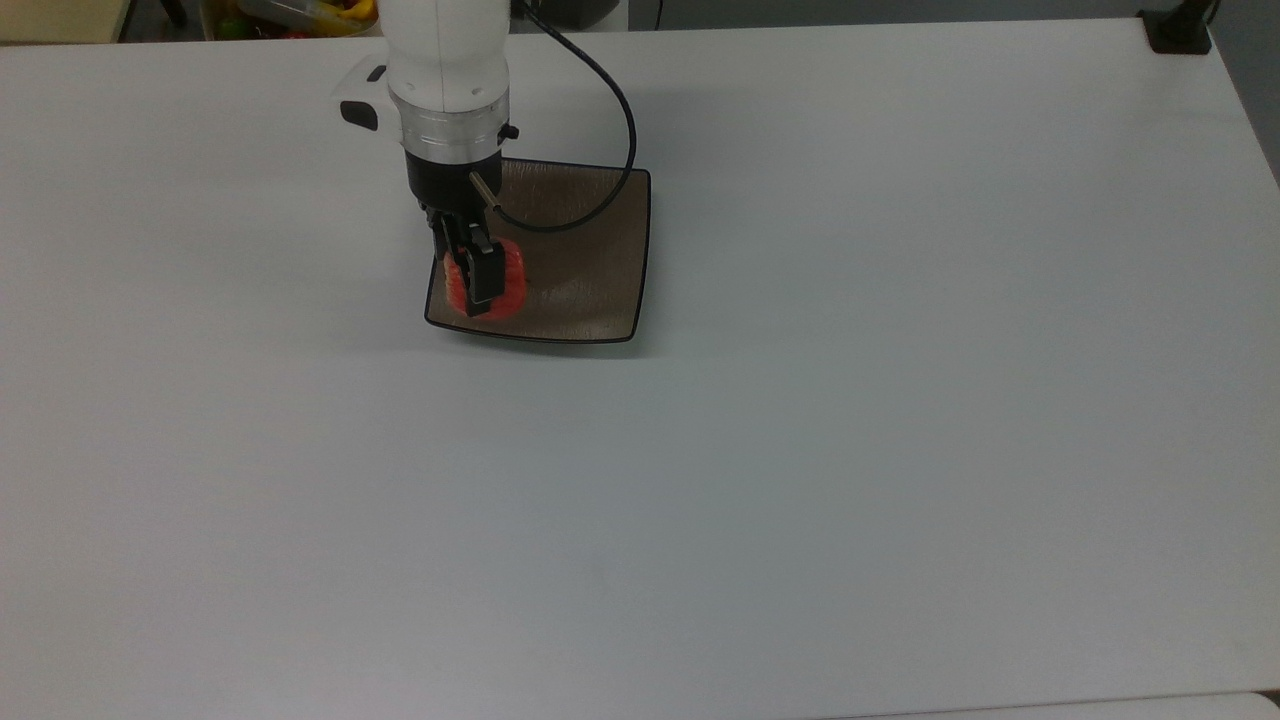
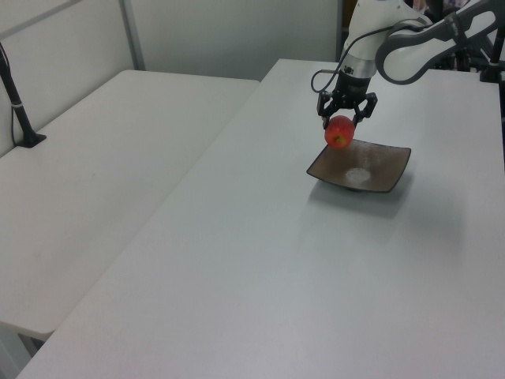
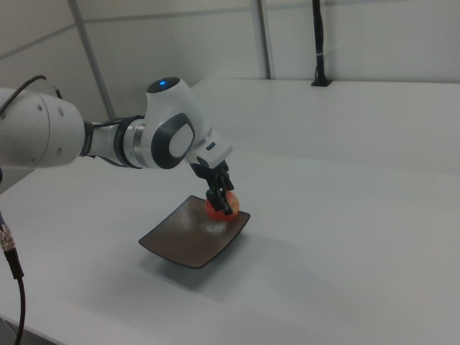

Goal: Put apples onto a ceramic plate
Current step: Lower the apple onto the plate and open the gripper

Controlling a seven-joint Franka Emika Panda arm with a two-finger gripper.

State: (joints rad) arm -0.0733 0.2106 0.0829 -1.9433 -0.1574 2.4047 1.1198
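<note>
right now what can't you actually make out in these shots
- Gap under the apple: the left view shows it above the plate; how far cannot be told.
- Far side of the apple: top view, the hand covers it.
- Plate's upper left corner: top view, hidden by the arm.
- Colourful items at the top edge: top view, cut off.

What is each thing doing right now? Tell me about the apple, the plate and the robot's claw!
apple: being let go in the air by the claw, above the plate's edge, not resting on it.
plate: flat on the white table, nothing lying in it yet.
gripper: opening to let go of the apple, pointing down over the plate.
</note>
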